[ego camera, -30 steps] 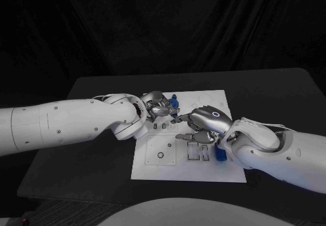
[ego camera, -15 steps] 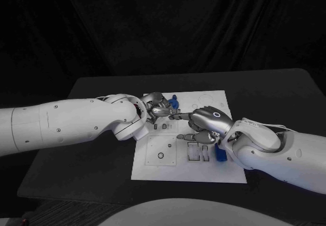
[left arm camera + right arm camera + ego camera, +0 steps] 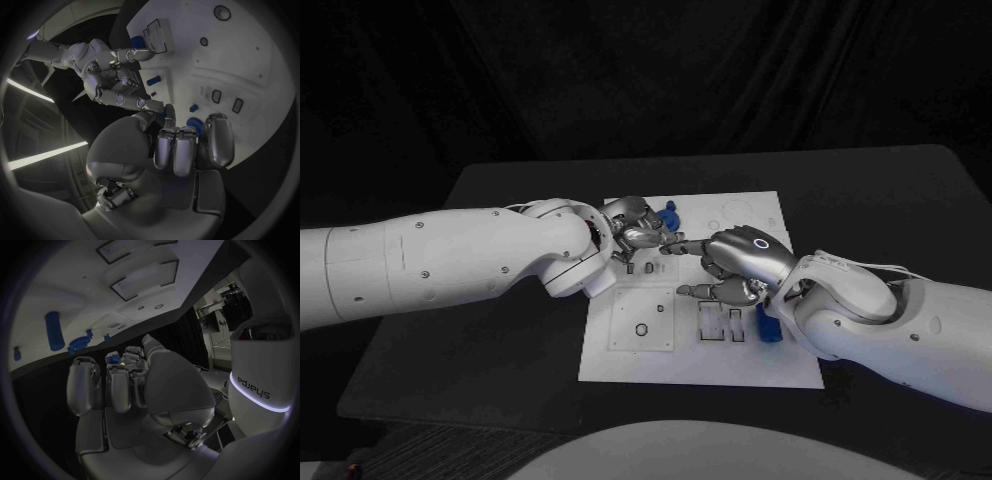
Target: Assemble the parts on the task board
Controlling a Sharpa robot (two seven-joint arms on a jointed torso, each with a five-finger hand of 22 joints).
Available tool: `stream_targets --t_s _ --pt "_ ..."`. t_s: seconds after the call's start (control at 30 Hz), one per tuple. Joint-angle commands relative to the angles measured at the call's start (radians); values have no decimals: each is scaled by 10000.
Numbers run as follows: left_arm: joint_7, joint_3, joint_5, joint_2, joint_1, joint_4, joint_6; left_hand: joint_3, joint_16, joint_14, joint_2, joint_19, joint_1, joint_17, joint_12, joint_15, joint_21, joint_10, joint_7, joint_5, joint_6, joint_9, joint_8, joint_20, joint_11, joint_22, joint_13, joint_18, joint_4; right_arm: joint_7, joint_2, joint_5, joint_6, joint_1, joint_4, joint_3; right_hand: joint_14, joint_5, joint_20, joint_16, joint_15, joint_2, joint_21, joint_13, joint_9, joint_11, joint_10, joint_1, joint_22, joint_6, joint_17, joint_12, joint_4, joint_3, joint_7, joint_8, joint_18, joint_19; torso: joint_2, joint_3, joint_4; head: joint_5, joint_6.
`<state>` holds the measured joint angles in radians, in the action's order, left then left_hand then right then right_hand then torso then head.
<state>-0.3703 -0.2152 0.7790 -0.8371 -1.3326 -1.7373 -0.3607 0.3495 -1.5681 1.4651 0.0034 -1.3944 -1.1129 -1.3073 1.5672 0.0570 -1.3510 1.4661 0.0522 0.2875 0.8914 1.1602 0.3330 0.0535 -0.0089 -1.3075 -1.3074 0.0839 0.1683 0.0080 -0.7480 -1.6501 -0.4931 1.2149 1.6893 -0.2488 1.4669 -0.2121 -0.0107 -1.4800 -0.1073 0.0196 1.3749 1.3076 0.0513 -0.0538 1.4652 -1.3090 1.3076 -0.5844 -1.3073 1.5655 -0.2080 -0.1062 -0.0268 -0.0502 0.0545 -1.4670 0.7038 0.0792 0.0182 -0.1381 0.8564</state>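
The white task board [image 3: 661, 350] lies mid-table. My left hand [image 3: 635, 232] hovers over its far left part with fingers curled [image 3: 181, 145]. A small blue part [image 3: 164, 115] shows between its thumb and fingers, so it looks pinched. My right hand [image 3: 733, 262] is beside it. One of its fingers stretches out and meets the left hand's thumb [image 3: 150, 116]. A blue bit [image 3: 113, 358] shows at the right fingertips. The right thumb stands apart from that finger. A blue cylinder [image 3: 669, 213] lies just beyond the left hand, with a blue ring [image 3: 80, 343] beside it.
Another blue part [image 3: 767, 326] lies at the board's right edge under my right forearm, next to two slotted blocks [image 3: 718, 322]. A small blue peg [image 3: 153, 80] stands on the board between the hands. Both arms cross the table's sides.
My right hand has stayed in place and opened slightly, with its outstretched finger at the left hand's thumb. The left hand has barely moved.
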Motion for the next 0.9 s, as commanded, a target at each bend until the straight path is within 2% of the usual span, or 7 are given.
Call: stream_targets --t_s 0.03,0.53,0.9 --pt "205 4 -106 -7 -23 -41 122 12 -26 1057 2 -60 -93 -2635 36 57 -7 1047 -15 47 76 -10 21 -20 -70 -1158 -2634 -161 10 -171 -18 -54 103 -28 -23 11 849 65 75 43 -64 -7 45 2632 18 -67 1056 91 2102 -132 -1547 53 54 7 -1 -23 -132 -379 4 -5 3 -12 2" --pt "200 4 -106 -145 -23 -94 179 11 -26 1057 -21 -53 -147 -2635 36 61 5 1047 -20 61 71 -26 16 -25 -74 -1155 -2634 -158 -15 -287 -95 -54 198 -46 -153 11 847 59 93 46 -61 -33 49 2632 61 -39 1056 97 2099 -475 -1534 53 87 -1 -63 -87 -133 -372 -3 -16 -15 -23 27" --pt "196 4 -106 -195 -23 -133 288 7 -26 1057 -56 -55 -221 -2635 36 67 8 1047 -28 85 82 -45 18 -32 -80 -1160 -2634 -159 -55 -340 -126 -54 250 -52 -221 11 846 53 92 47 -50 -52 40 2632 73 -22 1056 73 2095 -587 -1528 53 119 -18 -86 -104 -131 -365 -3 0 0 -39 66"
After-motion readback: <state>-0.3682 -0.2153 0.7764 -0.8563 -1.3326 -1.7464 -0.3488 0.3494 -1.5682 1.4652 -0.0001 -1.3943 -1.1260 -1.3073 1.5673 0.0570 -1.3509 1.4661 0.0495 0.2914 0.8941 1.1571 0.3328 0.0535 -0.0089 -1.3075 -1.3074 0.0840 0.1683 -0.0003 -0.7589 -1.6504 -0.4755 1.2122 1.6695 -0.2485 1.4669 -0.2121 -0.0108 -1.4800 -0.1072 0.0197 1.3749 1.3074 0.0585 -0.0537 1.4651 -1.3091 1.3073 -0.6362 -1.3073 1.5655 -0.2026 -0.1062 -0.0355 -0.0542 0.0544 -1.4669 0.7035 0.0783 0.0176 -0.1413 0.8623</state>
